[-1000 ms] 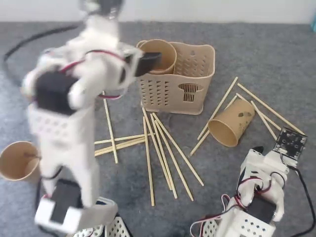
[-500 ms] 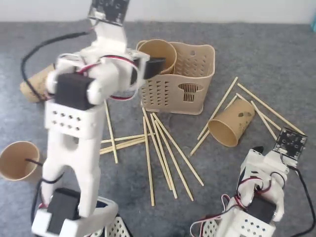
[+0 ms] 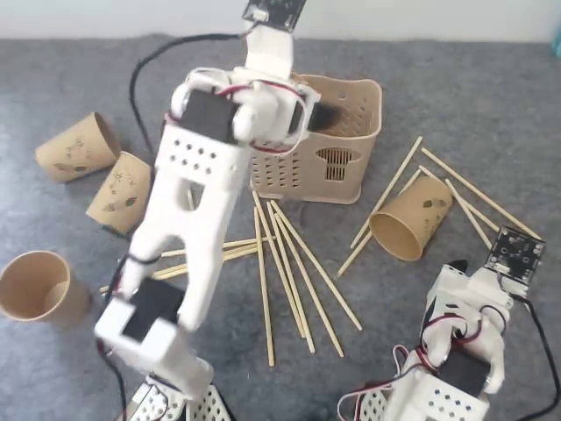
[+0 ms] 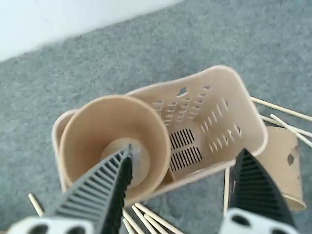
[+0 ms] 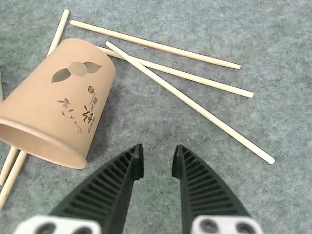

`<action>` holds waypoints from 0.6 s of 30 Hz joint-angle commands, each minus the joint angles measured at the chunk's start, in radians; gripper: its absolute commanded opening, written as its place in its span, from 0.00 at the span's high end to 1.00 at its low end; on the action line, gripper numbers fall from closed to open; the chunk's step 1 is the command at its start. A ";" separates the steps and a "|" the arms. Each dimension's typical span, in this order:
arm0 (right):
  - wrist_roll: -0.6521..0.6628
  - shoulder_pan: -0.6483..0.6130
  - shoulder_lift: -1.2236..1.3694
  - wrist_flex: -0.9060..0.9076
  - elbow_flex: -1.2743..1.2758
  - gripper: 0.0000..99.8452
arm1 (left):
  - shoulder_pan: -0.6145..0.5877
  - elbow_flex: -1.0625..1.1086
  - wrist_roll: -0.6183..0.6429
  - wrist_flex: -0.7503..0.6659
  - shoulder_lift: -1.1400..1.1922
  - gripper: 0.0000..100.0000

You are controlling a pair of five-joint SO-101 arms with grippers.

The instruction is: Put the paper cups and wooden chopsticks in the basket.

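Hovering spread and empty, left fingers [image 4: 105,190] sit above the brown paper cup [image 4: 114,146] inside the beige slotted plastic basket [image 4: 214,122]; right fingers [image 5: 112,185] narrowly parted, empty. Cup judged light and crushable: pinch the rim gently.

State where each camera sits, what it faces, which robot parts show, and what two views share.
High view: fixed above the table, looking down on the basket; both arms show.
Left wrist view: above the basket, facing down into it; the left pincer shows open.
Right wrist view: over the table, facing a tipped cup; the right pincer shows.
Shared: high and left wrist views both show the basket.
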 commanded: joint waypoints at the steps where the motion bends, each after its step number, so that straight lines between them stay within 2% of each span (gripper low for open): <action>1: 0.017 -0.005 -0.013 -0.016 -0.006 0.89 | 0.009 -0.163 0.006 0.034 0.095 0.68; 4: 0.017 -0.002 -0.013 -0.016 -0.006 0.89 | 0.009 -0.245 0.002 0.068 0.186 0.70; 11: 0.017 -0.001 -0.013 -0.016 -0.006 0.89 | -0.003 -0.377 -0.026 0.110 0.344 0.84; 15: 0.017 -0.001 -0.013 -0.016 -0.006 0.89 | -0.008 -0.414 -0.029 0.126 0.367 0.88; 18: 0.017 -0.001 -0.013 -0.016 -0.006 0.89 | 0.009 -0.483 -0.029 0.169 0.367 0.95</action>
